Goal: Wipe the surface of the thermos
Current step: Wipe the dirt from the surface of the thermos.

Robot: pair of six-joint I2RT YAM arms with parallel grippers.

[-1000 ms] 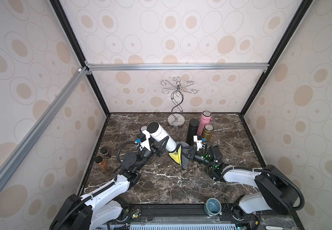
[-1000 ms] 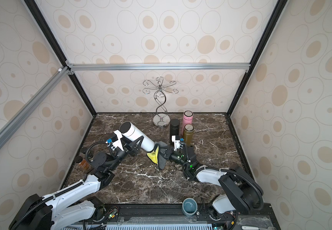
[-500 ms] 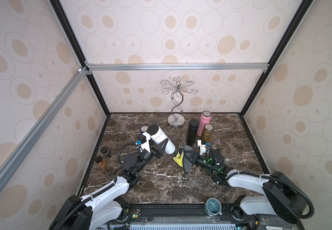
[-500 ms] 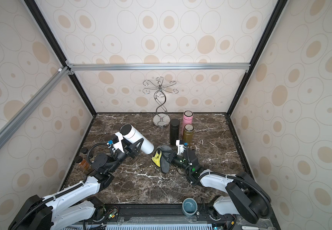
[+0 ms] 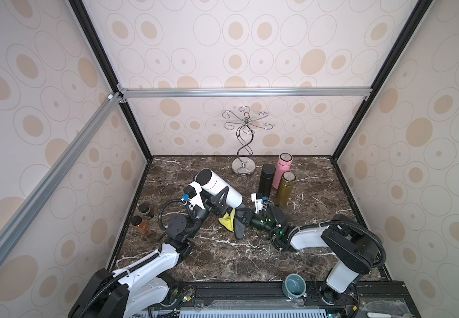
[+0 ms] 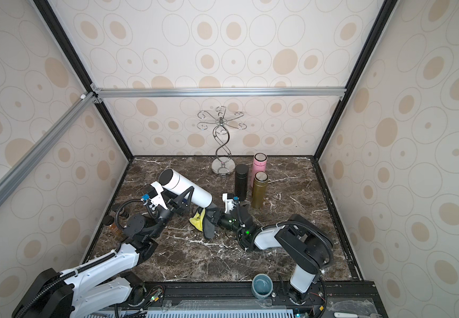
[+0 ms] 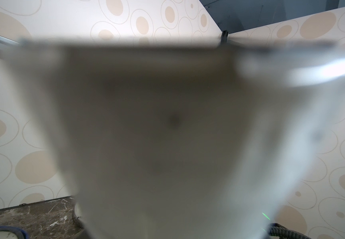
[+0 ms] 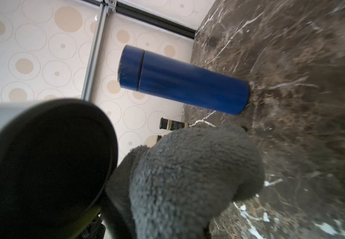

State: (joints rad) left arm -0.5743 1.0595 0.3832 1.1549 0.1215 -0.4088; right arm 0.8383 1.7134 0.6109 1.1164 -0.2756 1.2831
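We see the left hand (image 5: 222, 196) clamped around the body of the white thermos (image 5: 217, 187), its dark fingers (image 5: 225, 192) wrapping the barrel on both sides and holding it tilted above the desk (image 5: 222, 261). The black-capped end points up toward the back-left corner and the other end slopes down toward the middle. In both top views the thermos (image 6: 185, 187) lies across this hand, and in the left wrist view its pale body (image 7: 167, 134) fills nearly the whole picture, out of focus. The right hand (image 5: 243, 217) is pinched on a cloth (image 5: 231, 221), yellow on one side and grey on the other, bunched right at the lower end of the thermos. We cannot tell whether the cloth is actually touching it. In the right wrist view the grey cloth (image 8: 188, 175) sits just beside the dark round end of the thermos (image 8: 43, 165), and beyond them a blue thermos (image 8: 184, 82) stands upright on the desk. Behind the right hand, a black thermos (image 5: 266, 179), a pink thermos (image 5: 283, 170) and a gold thermos (image 5: 285, 188) stand close together, with a wire stand (image 5: 244, 148) near the back wall. Two small jars (image 5: 140, 224) stand at the left edge of the desk, and a cup (image 5: 294, 285) sits on the front rail.
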